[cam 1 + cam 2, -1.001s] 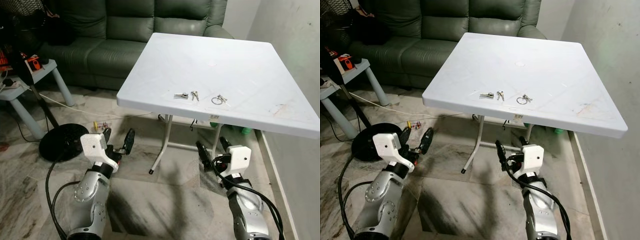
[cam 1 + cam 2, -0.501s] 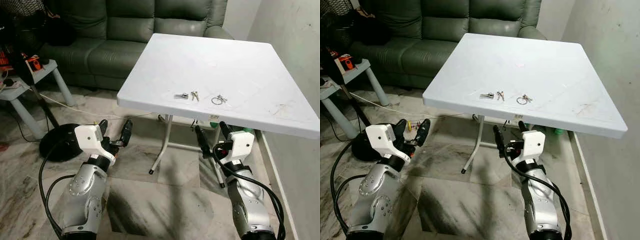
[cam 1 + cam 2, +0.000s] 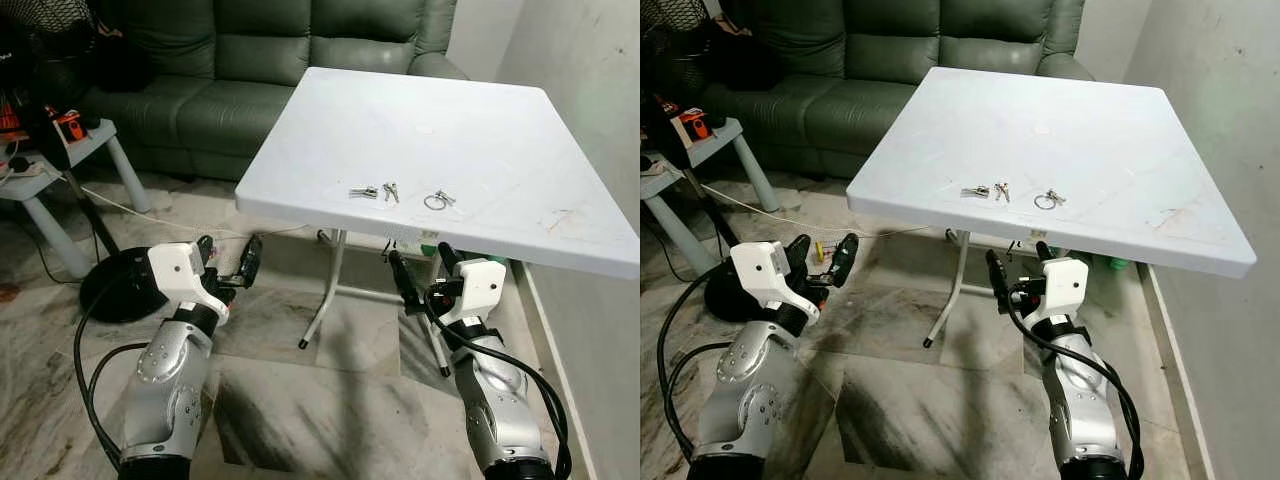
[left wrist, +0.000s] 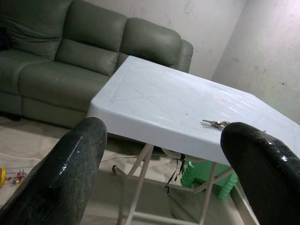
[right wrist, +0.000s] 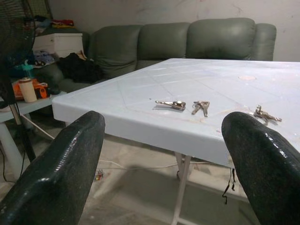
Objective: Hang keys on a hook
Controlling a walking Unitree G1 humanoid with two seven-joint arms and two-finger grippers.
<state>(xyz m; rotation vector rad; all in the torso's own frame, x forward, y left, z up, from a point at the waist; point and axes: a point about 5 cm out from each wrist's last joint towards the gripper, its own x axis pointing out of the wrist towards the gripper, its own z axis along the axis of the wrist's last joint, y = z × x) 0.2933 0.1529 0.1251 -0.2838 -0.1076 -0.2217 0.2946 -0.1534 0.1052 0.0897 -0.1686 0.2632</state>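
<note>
Over the last second both arms have risen from just above table-top height in front of the near edge of the white counter point(image 3: 480, 140). The left pincer point(image 3: 228, 262) has climbed and swung slightly to the robot's left, its two black fingers still spread apart and now closer to the counter's front left corner. The right pincer point(image 3: 420, 271) has come up until its parted fingers sit a little above table-top height, in front of the counter's front edge. Most of this rise came early; the last half second added only a small lift.
</note>
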